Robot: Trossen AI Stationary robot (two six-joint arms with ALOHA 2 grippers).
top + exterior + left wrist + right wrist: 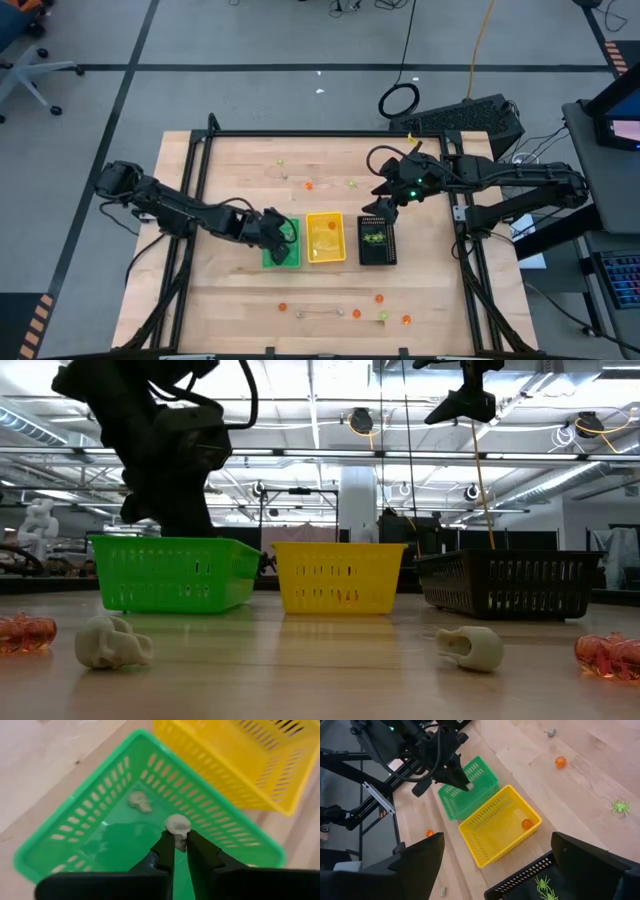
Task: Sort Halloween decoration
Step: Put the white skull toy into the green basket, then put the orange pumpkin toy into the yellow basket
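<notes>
Left gripper [180, 851] is clenched on a pale skull trinket [178, 826], pinched between its fingertips [167, 851] and hanging over the green tray [75, 820]. A second pale skull [139, 801] lies on the green tray's floor, apart from the held one. In the high view the left gripper [283, 232] sits right above the green tray [272, 259], at the left end of the tray row.

Right gripper [495, 860] is released, jaws spread wide, holding nothing. It hovers above the black tray [378, 258]; two green spiders [543, 889] lie in that tray.

Yellow tray [485, 832] stands between green and black, touching or nearly touching both; an orange trinket [527, 823] sits inside.

Loose pieces on the worktop [240, 300]:
- far side: orange pumpkin [560, 762], green spider [620, 806], small grey piece [550, 732]
- near edge, low view: two pale skulls [112, 641] [470, 647] and orange pieces at each end [25, 631] [608, 655]
- high view: several orange and green bits [381, 298] along the near edge
</notes>
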